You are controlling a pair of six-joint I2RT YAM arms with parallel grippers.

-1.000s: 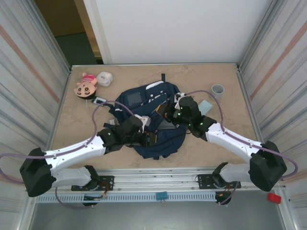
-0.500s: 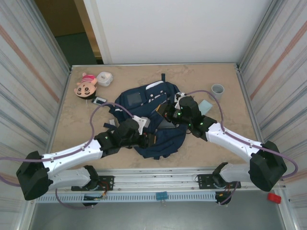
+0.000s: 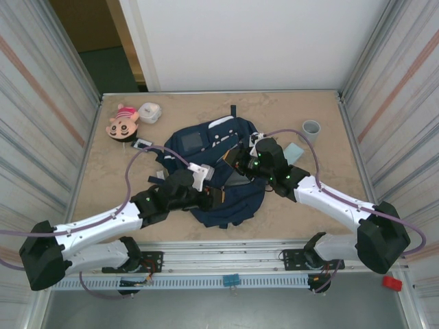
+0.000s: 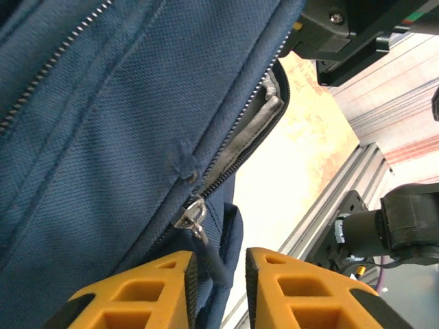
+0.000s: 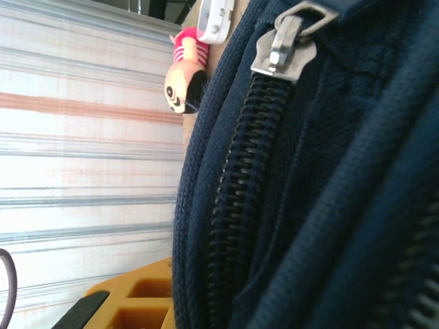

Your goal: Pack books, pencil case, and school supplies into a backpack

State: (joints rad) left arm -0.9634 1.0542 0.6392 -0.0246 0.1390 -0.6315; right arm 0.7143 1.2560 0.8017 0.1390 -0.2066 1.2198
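The navy backpack [image 3: 206, 140] lies mid-table. My right gripper [image 3: 236, 163] is shut on a fold of the backpack [image 5: 288, 205] beside a zip; one yellow finger [image 5: 130, 301] shows and the other is behind the fabric. At the bag's near side, my left gripper [image 3: 218, 196] stands slightly open. The dark cord of a zip pull [image 4: 191, 214] hangs between the fingers of my left gripper [image 4: 221, 264], with a gap on its right. A pale blue pad [image 3: 295, 152] lies right of the bag. A small packet [image 3: 142, 144] lies to its left. The books and pencil case are hidden.
A pink doll head [image 3: 122, 122] and a white object [image 3: 149, 112] sit at the back left. A grey cup [image 3: 311, 128] stands at the back right. Ribbed walls close both sides, and a metal rail [image 3: 233, 253] runs along the near edge.
My left arm has risen slightly at the backpack's near side, and its jaws have narrowed a little. The right arm has held still.
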